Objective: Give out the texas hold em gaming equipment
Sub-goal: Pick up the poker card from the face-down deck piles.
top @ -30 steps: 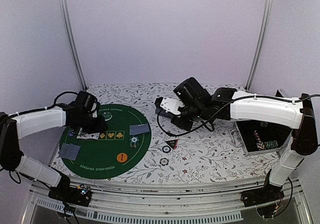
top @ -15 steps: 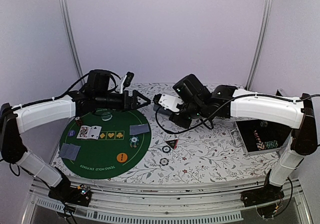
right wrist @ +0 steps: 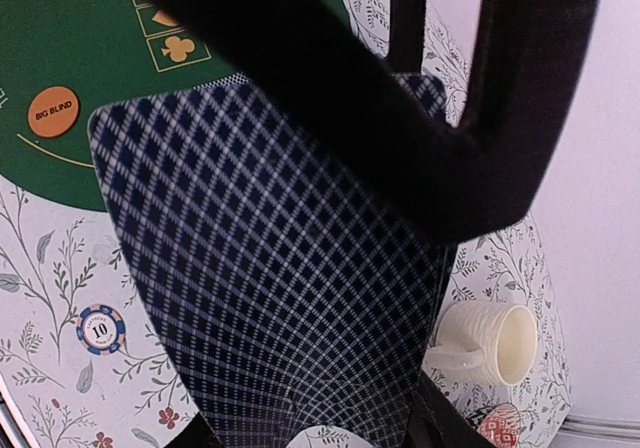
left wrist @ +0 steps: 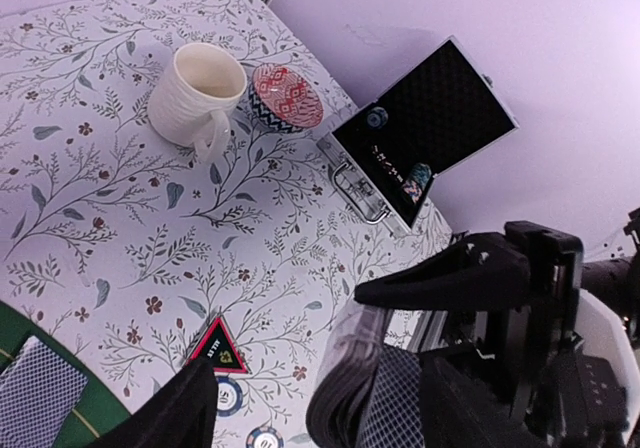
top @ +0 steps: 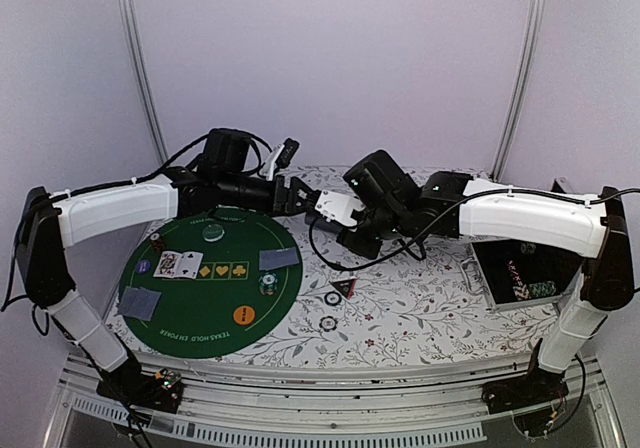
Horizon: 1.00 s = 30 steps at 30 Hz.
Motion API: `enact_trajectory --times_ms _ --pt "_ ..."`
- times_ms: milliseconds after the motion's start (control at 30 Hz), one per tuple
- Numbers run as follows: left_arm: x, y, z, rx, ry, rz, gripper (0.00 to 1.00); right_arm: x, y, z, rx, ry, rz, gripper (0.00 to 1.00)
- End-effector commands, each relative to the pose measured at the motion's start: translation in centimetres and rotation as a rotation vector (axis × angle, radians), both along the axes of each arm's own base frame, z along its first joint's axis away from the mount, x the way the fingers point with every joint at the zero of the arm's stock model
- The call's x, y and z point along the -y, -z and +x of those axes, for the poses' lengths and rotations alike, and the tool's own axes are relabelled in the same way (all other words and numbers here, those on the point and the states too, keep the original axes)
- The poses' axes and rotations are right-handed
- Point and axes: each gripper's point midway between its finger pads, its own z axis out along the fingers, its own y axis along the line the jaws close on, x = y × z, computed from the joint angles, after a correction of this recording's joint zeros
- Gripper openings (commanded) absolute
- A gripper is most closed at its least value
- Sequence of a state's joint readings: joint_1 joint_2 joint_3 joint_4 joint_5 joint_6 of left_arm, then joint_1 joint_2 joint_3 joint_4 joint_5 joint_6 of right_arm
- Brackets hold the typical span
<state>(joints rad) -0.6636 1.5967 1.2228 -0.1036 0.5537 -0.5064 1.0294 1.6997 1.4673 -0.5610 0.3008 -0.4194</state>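
Observation:
My right gripper [top: 340,214] is shut on a deck of grey-blue-backed playing cards [right wrist: 270,268], held above the table to the right of the green mat [top: 185,323]. My left gripper [top: 307,199] reaches across to it, open, one finger [left wrist: 450,268] above the deck's edge [left wrist: 350,368] and the other finger [left wrist: 170,413] well below. On the mat lie two face-up cards [top: 177,264], face-down cards [top: 279,258] [top: 138,303], a chip stack [top: 267,284], an orange disc [top: 244,315] and a clear disc [top: 212,233]. The triangular marker [top: 344,288] and two chips [top: 331,298] [top: 328,323] lie off the mat.
An open metal case [top: 525,273] with chips stands at the right. A cream mug [left wrist: 195,93] and a red-patterned dish [left wrist: 287,96] sit at the back of the floral tablecloth, behind the arms. Cables trail from both wrists.
My left arm has swung from over the mat's left side rightward to the deck in the right gripper, and its jaws have opened. The right arm has hardly moved.

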Motion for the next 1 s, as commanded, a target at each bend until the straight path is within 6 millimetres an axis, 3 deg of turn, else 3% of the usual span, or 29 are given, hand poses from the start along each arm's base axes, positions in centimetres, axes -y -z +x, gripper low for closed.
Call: enact_trajectory --times_ms 0,433,733,833,967 --pt "0.1 1.8 -0.2 -0.002 0.010 0.121 0.68 -0.9 -1.3 0.2 0.022 -0.004 0.033 0.45" --pt "-1.9 2.2 -0.6 0.022 -0.036 0.213 0.64 -0.5 -1.2 0.2 0.028 0.006 0.028 0.45" --pt "-1.0 0.2 -1.5 0.018 0.024 0.148 0.69 -0.4 -1.1 0.2 0.029 0.008 0.027 0.45" --pt "-1.2 0.1 -1.6 0.019 0.023 0.154 0.64 -0.3 -1.0 0.2 0.027 0.009 0.023 0.45" --pt "-1.3 0.5 -1.9 0.000 0.032 0.163 0.45 -0.4 -0.9 0.2 0.026 0.008 0.022 0.45"
